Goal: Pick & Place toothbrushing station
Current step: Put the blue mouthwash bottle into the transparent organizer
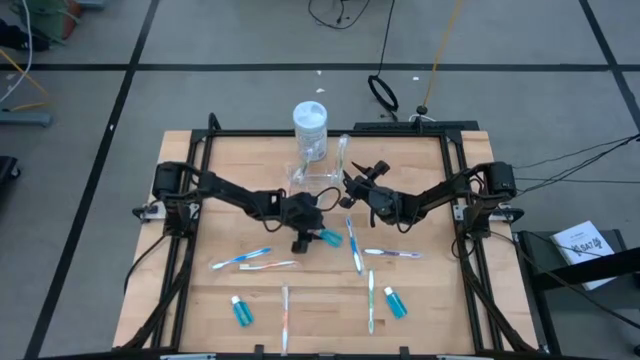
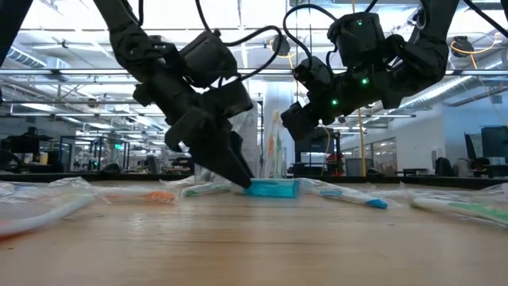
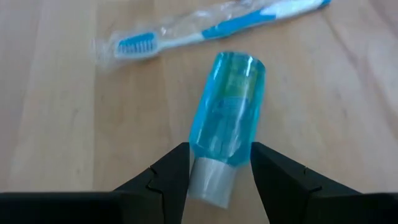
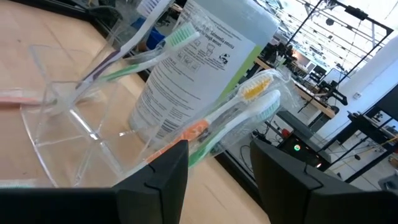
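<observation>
The left gripper [image 3: 219, 177] is down at the tabletop near the middle of the wooden table [image 1: 200, 300], its two dark fingers [image 3: 166, 177] set either side of a small blue see-through bottle [image 3: 225, 118] lying on its side; the fingers flank the bottle's pale cap end and look to be pressed against it — grasping the bottle, though it rests on the wood. Just past the bottle lies a wrapped blue-and-white toothbrush [image 3: 211, 28], apart from it.

The right gripper [image 4: 219, 168] hangs above the table toward the back, tilted; its fingers [image 4: 171, 171] stand apart with nothing between them; beyond them are two wrapped toothbrushes, one orange and one green. Those brushes lean among others in the toothbrushing station [image 4: 68, 121] — the clear plastic holder with compartments, standing at the back centre of the table [image 1: 315, 172], just in front of the white jar [image 1: 310, 125] and touching or very nearly so.

More wrapped toothbrushes lie scattered over the front half of the table, along with two further blue bottles, one front left [image 1: 241, 311] and one front right [image 1: 394, 302], well apart from both grippers.
</observation>
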